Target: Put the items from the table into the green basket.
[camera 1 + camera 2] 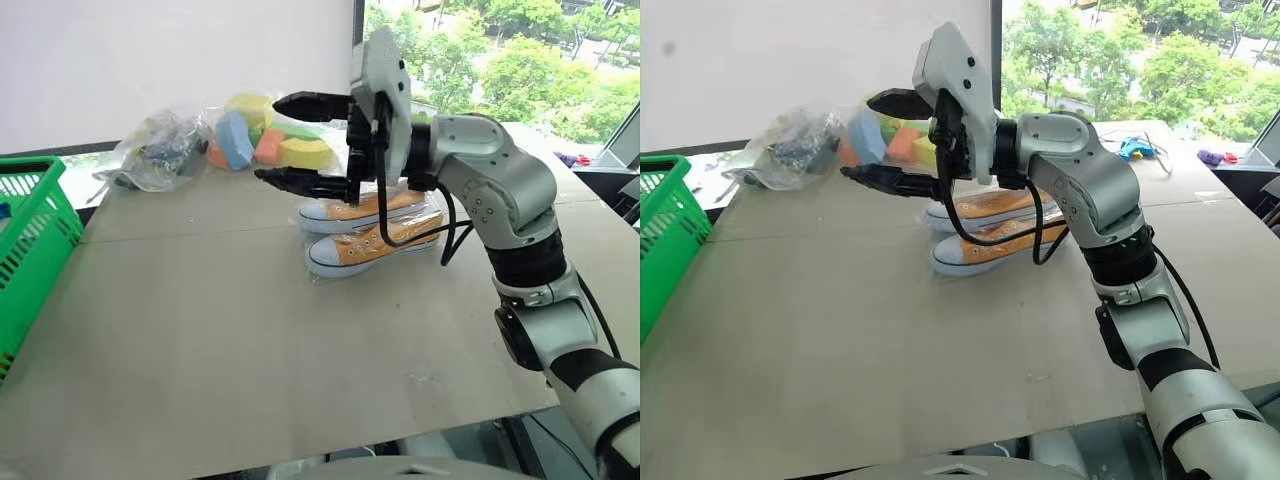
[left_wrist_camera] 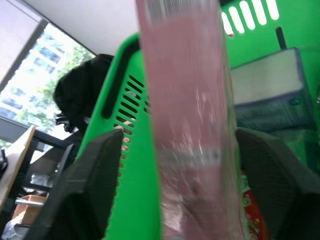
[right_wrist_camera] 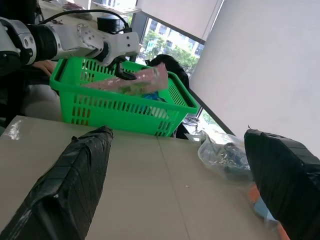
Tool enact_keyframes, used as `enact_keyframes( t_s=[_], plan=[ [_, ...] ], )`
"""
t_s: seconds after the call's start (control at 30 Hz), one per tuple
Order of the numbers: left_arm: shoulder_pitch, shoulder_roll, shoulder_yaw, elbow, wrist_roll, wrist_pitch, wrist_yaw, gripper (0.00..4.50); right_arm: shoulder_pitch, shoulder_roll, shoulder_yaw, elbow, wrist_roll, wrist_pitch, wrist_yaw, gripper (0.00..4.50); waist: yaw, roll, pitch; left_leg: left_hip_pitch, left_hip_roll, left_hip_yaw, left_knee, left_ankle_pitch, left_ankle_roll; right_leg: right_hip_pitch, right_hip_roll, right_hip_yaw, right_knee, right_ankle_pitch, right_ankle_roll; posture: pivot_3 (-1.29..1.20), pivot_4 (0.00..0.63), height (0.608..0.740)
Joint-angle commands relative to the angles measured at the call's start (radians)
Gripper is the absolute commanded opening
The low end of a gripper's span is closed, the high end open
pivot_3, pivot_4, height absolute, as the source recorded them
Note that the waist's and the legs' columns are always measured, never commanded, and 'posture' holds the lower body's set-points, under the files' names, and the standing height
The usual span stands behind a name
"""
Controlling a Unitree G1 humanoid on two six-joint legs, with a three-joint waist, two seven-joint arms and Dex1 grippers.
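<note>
Fingers of my left gripper (image 2: pixel 175 185) stand spread either side of the long pink patterned box (image 2: pixel 187 115), letting it go over the bright green slotted plastic basket (image 3: pixel 120 107). Right gripper (image 1: pixel 300 140) hovers wide open, empty, above the plastic-wrapped orange-and-white sneakers (image 1: pixel 365 235) on the tan tabletop (image 1: pixel 250 340); grasping them comes next, I judge.

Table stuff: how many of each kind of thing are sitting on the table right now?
Sneakers: 2
Bag of foam shapes: 1
Bag of dark bits: 1
Total: 4
</note>
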State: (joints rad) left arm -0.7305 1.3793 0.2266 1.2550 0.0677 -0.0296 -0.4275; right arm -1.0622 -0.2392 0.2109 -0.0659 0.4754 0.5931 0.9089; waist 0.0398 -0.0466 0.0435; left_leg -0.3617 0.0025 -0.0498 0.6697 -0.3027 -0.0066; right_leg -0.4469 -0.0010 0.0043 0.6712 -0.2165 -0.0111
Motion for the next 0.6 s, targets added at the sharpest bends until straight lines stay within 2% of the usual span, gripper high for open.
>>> enact_keyframes(
  t_s=[0.03, 0.2, 0.27, 0.33, 0.4, 0.5, 0.6],
  plan=[
    [-0.072, 0.027, 0.019, -0.086, -0.02, -0.037, 0.01, 4.44, -0.002, -0.011, -0.013, -0.028, 0.005, -0.001, 0.01, 4.5, 0.001, 0.0, 0.0, 0.0, 0.0, 0.0, 0.0, 0.0, 0.0, 0.0, 0.0, 0.0, 0.001, 0.0, 0.0, 0.16, 0.0, 0.74],
    [-0.12, -0.09, 0.14, -0.304, -0.193, -0.017, -0.054, 4.44, 0.014, -0.031, -0.026, -0.014, -0.009, 0.002, -0.006, 4.5, 0.015, 0.0, 0.0, 0.0, -0.001, -0.001, 0.002, 0.0, 0.0, 0.001, -0.001, -0.001, 0.002, 0.0, 0.0, 0.18, 0.0, 0.74],
    [-0.026, -0.159, 0.184, -0.518, -0.268, 0.077, -0.092, 4.44, 0.04, -0.054, -0.037, -0.012, -0.021, 0.009, -0.021, 4.5, 0.017, 0.0, -0.001, 0.0, -0.001, -0.001, 0.003, 0.0, 0.0, 0.001, -0.002, 0.001, 0.003, 0.0, 0.0, 0.19, 0.0, 0.74],
    [0.149, -0.317, 0.235, -0.956, -0.463, 0.324, -0.075, 4.44, 0.114, -0.117, -0.048, -0.018, -0.062, 0.007, -0.046, 4.5, 0.022, 0.0, -0.003, 0.001, -0.001, -0.003, 0.003, 0.0, 0.0, 0.001, -0.003, 0.007, 0.004, 0.0, 0.0, 0.19, 0.0, 0.74],
    [0.28, -0.456, 0.257, -1.268, -0.607, 0.493, -0.008, 4.44, 0.177, -0.159, -0.078, -0.03, -0.059, 0.021, -0.061, 4.5, 0.031, 0.001, -0.008, 0.001, -0.001, -0.003, 0.003, 0.0, 0.0, 0.001, -0.004, 0.009, 0.003, 0.001, 0.001, 0.18, 0.0, 0.74],
    [0.43, -0.598, 0.224, -1.566, -0.711, 0.673, 0.088, 4.44, 0.263, -0.227, -0.1, -0.051, -0.077, 0.021, -0.07, 4.5, 0.023, 0.0, -0.008, -0.003, -0.002, -0.002, 0.005, -0.001, 0.003, -0.001, -0.007, 0.01, 0.002, 0.002, 0.002, 0.14, 0.0, 0.74],
    [0.564, -0.675, 0.177, -1.753, -0.743, 0.755, 0.122, 4.44, 0.357, -0.295, -0.125, -0.079, -0.084, 0.024, -0.073, 4.5, 0.007, 0.001, -0.008, 0.0, 0.0, 0.001, 0.004, -0.001, 0.003, -0.001, -0.002, 0.013, 0.003, 0.001, 0.002, 0.12, 0.0, 0.74]
  ],
)
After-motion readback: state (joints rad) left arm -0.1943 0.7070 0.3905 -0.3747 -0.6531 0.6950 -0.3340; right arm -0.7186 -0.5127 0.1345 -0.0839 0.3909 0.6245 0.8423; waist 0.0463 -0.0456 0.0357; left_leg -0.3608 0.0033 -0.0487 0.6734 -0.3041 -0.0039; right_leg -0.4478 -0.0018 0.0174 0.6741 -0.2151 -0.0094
